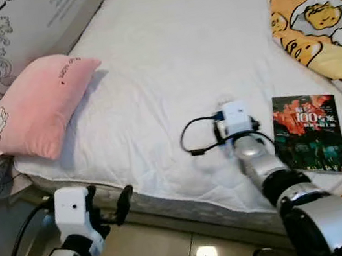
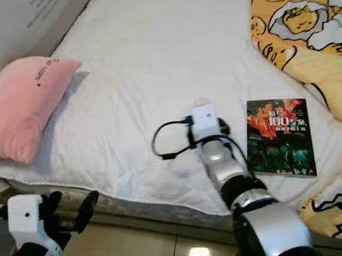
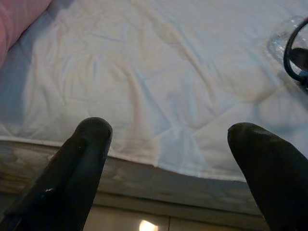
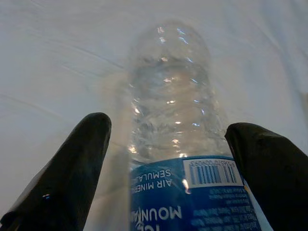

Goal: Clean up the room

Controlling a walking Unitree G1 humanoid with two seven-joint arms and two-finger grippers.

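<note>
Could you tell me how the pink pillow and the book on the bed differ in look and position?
The pink pillow is soft, puffy and pink with writing and a small drawing; the book is thin, flat and dark with red cover art. The pillow sits at the bed's left corner, overhanging the edge; the book lies right of the right gripper. Both rest on the white mattress.

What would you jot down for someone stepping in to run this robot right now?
Right gripper: open, fingers on either side of a clear water bottle lying on the white bed, not closed on it.
Left gripper: open, holding nothing, low at the bed's near edge.
Book lies on the bed to the right of the right arm; pink pillow at the left edge.
Done: bottle reached.
Left: grasp it and remove it, then the book.
</note>
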